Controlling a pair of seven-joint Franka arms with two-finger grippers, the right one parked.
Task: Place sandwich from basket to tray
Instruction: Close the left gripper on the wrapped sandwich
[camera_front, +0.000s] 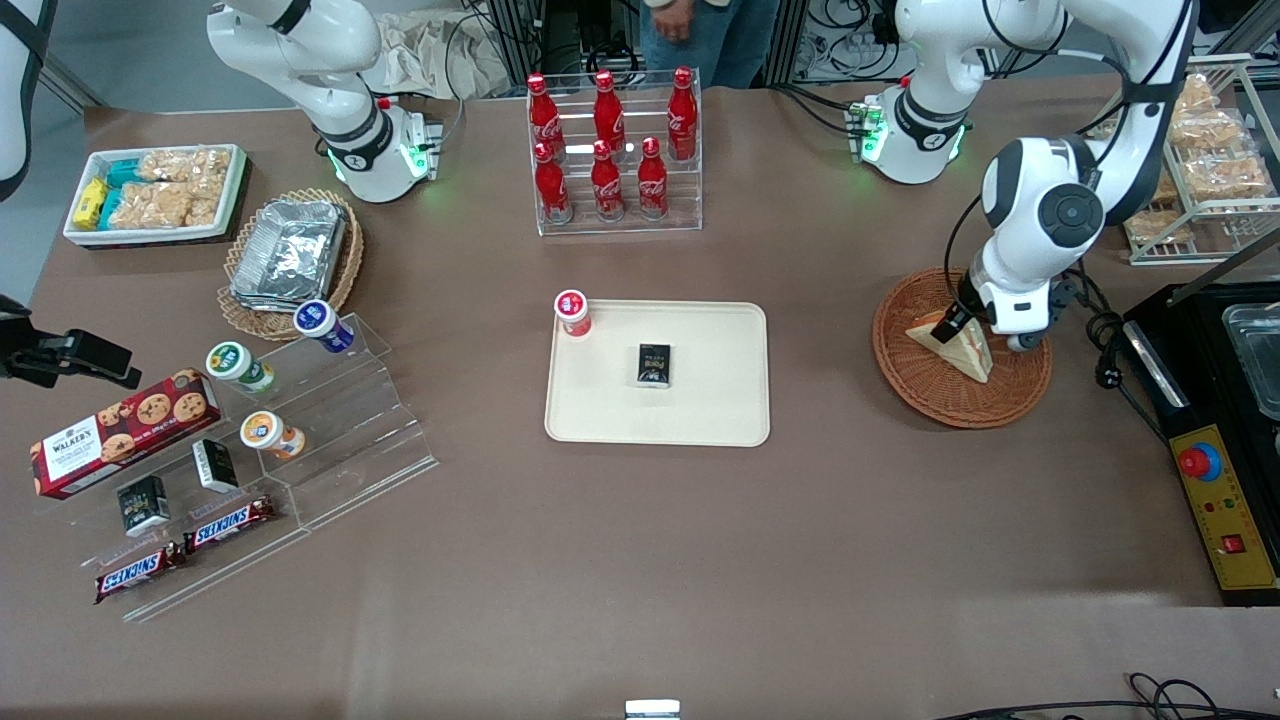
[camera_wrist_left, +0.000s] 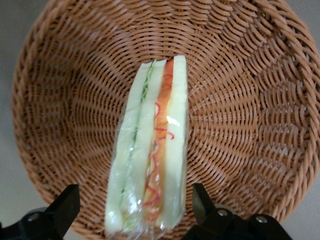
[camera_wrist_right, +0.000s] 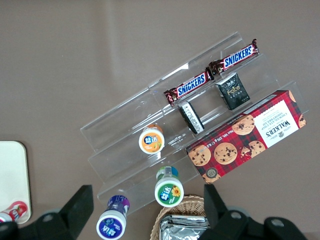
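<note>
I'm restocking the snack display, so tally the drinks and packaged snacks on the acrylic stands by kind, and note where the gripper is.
Coca-Cola bottles: 6
Round-capped drink bottles on the stepped stand: 3
Snickers bars: 2
Small black packets: 2
Walkers cookie box: 1
Total: 14
The gripper is over the basket, fingers open around the sandwich.

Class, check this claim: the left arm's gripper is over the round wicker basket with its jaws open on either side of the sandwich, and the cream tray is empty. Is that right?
Not quite. The gripper does straddle the sandwich in the basket with open jaws, but the tray is not empty: the front view shows a small dark packet and a red-capped cup on it.
</note>
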